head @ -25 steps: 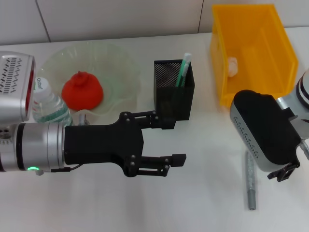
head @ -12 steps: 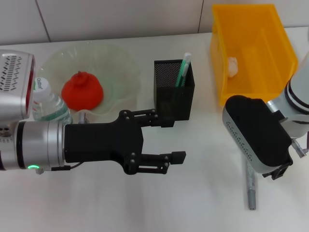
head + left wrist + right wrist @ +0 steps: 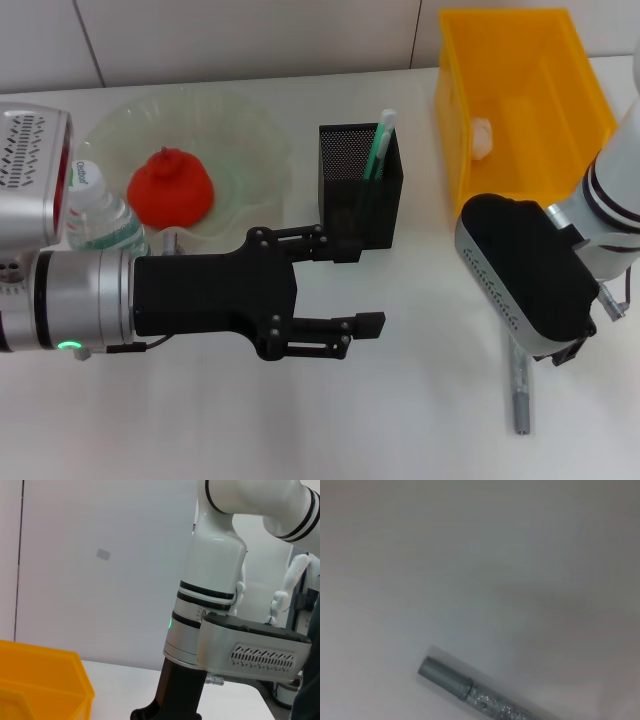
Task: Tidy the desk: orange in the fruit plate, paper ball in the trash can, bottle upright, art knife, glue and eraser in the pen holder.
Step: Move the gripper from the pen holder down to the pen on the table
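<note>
A silver glittery stick (image 3: 519,388) lies on the white desk at the front right; it also shows in the right wrist view (image 3: 465,689). My right arm's wrist housing (image 3: 520,285) hangs over the stick's far end and hides the right gripper. My left gripper (image 3: 352,287) is open and empty, hovering just in front of the black mesh pen holder (image 3: 360,192), which holds a green and white stick (image 3: 380,140). The orange (image 3: 170,187) sits in the glass fruit plate (image 3: 250,140). The bottle (image 3: 100,215) stands upright beside the plate. A paper ball (image 3: 483,135) lies in the yellow bin (image 3: 575,100).
The yellow bin stands at the back right, close to my right arm; its corner shows in the left wrist view (image 3: 45,680). White desk surface stretches between the two arms along the front.
My right arm has moved left and a little away from the front edge, further over the silver stick's far end. The left arm has not moved.
</note>
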